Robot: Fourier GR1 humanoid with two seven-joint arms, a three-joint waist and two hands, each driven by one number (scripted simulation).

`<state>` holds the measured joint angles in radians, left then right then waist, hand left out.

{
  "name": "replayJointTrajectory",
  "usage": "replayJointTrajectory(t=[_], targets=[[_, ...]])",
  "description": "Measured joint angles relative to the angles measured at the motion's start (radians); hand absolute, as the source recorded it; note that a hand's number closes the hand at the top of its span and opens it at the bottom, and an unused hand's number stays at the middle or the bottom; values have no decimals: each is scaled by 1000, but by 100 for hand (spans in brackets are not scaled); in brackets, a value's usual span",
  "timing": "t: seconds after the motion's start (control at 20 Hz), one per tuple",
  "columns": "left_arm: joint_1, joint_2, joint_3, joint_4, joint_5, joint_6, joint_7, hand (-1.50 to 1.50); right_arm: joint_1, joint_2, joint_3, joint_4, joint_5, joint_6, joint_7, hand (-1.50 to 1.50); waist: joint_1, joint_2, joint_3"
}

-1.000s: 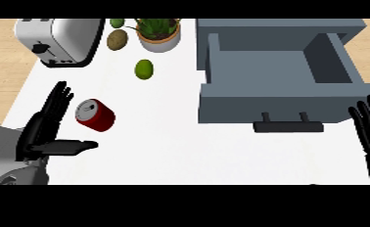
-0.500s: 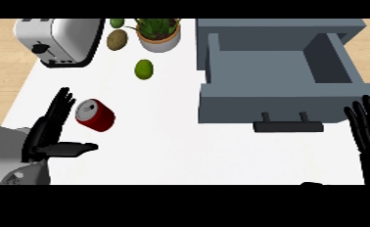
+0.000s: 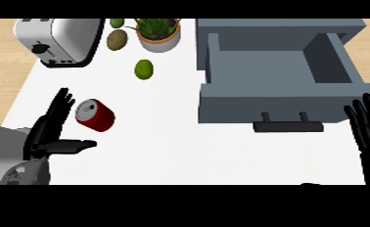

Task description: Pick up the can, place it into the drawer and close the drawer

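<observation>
Can [image 3: 95, 115] stands upright on the worktop [image 3: 180, 143], just beside the left hand [image 3: 49, 130], whose fingers are spread with thumb out, probably lined up to grab it. Right hand [image 3: 359, 125] rests open by the drawer [image 3: 278, 77], which stands open, ready for it.

The light is bright and even across the white tabletop [image 3: 188, 147], which shows no glare and no hot spots. Shadows are faint — only a thin dark rim under the red can [image 3: 95, 115] and the green fruit [image 3: 145, 69]. The drawer [image 3: 278, 81] carries the strongest shading: its inner right wall is darker than its floor, and its handle [image 3: 288, 123] is dark. The toaster [image 3: 61, 40] shows a soft pale sheen along its top. Edges read equally crisp from centre to border — straight lines stay straight, with no bending near the sides.
</observation>
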<state>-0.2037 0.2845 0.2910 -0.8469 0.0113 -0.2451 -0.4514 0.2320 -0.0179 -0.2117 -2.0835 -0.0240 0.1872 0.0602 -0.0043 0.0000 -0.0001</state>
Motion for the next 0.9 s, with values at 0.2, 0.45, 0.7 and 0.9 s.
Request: replayJointTrajectory(t=[0.2, 0.45, 0.7, 0.9], targets=[[-36, 1, -5, 103, -17, 10, -67, -150, 2, -10, -15, -31, -28, 12, 35, -150, -2, 0, 0], [-94, 3, -8, 190, -21, 22, -101, -150, 6, -10, -21, -40, -33, 16, 36, -150, -3, 1, 0], [-130, 15, -6, 266, -21, 22, -137, -150, 29, -6, -25, -46, -38, 26, 21, -150, -4, 1, -1], [-168, 0, -15, 289, -19, 41, -127, -150, 1, -6, -31, -53, -39, 13, 52, -150, -3, 1, 0]])
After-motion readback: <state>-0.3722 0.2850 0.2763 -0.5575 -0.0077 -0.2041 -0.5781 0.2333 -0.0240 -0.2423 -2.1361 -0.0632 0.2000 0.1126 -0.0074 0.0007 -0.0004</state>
